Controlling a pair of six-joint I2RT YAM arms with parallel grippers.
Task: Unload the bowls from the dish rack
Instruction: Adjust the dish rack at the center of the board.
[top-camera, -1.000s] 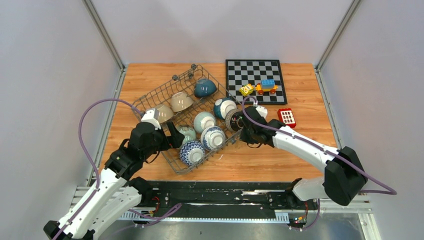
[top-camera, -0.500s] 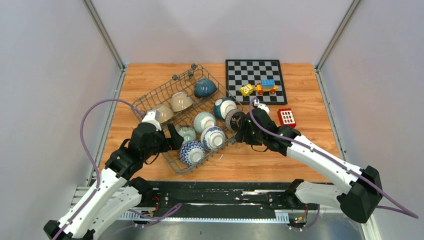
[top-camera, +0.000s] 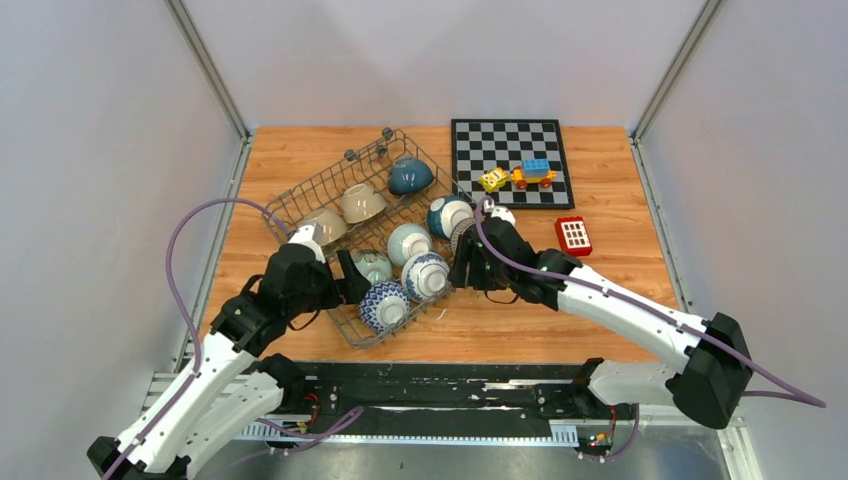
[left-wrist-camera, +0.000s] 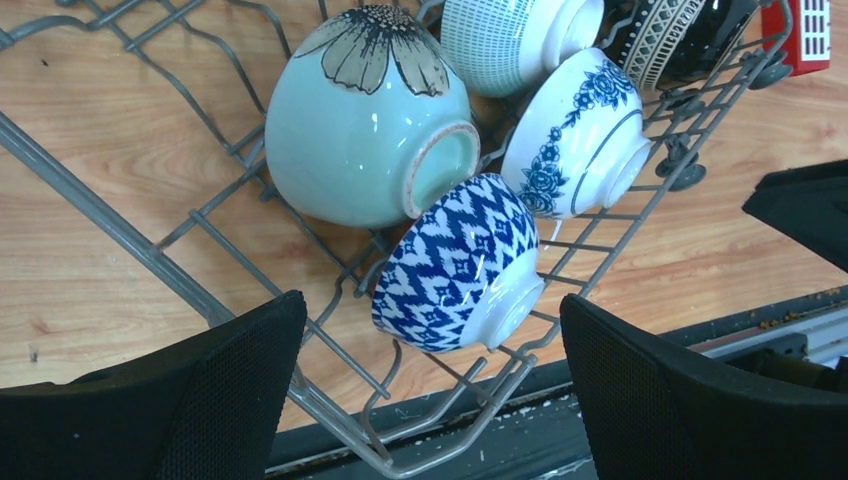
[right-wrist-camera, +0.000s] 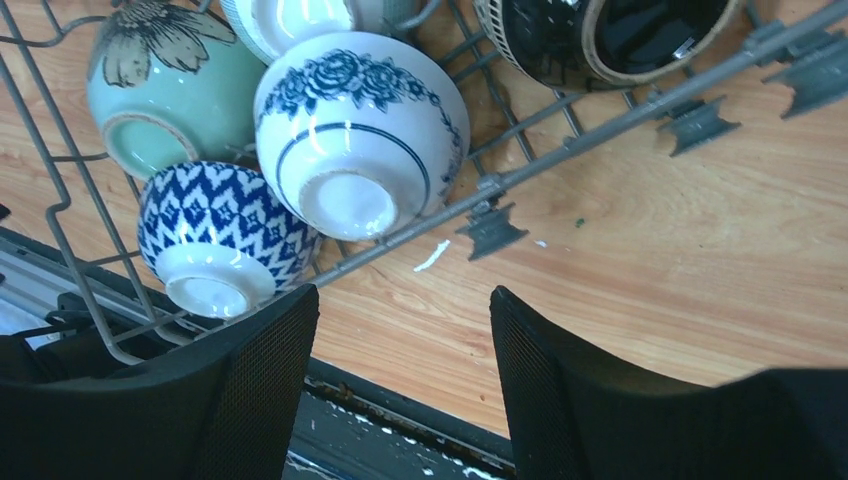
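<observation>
Wooden tabletop (top-camera: 600, 310) fills the scene between plain grey walls. The dish rack (top-camera: 322, 180) lies skewed across its left half, and a chessboard (top-camera: 505, 145) with toy blocks (top-camera: 535, 168) sits far right. All the bowls in sight are inside the rack and none is out on the wood, so the unloading looks barely begun. They lean on their sides against the prongs with their feet tipped toward the near right, which leaves rims and foot rings open to a pinch.

At the near corner lies the zigzag bowl (left-wrist-camera: 455, 265). It is close against the celadon flower bowl (left-wrist-camera: 365, 130) and just beside the floral bowl (right-wrist-camera: 360, 130). A dark striped bowl (right-wrist-camera: 610, 35) rests by the right rail, and beige bowls (top-camera: 362, 203) sit farther back.

The left gripper (left-wrist-camera: 430, 320) is spread wide and empty. Its fingers hover above and to the left of the zigzag bowl, probably lining up on it. The right gripper (right-wrist-camera: 400, 320), likewise parted and holding nothing, hovers over the rack's near right rail, just short of the floral bowl.
</observation>
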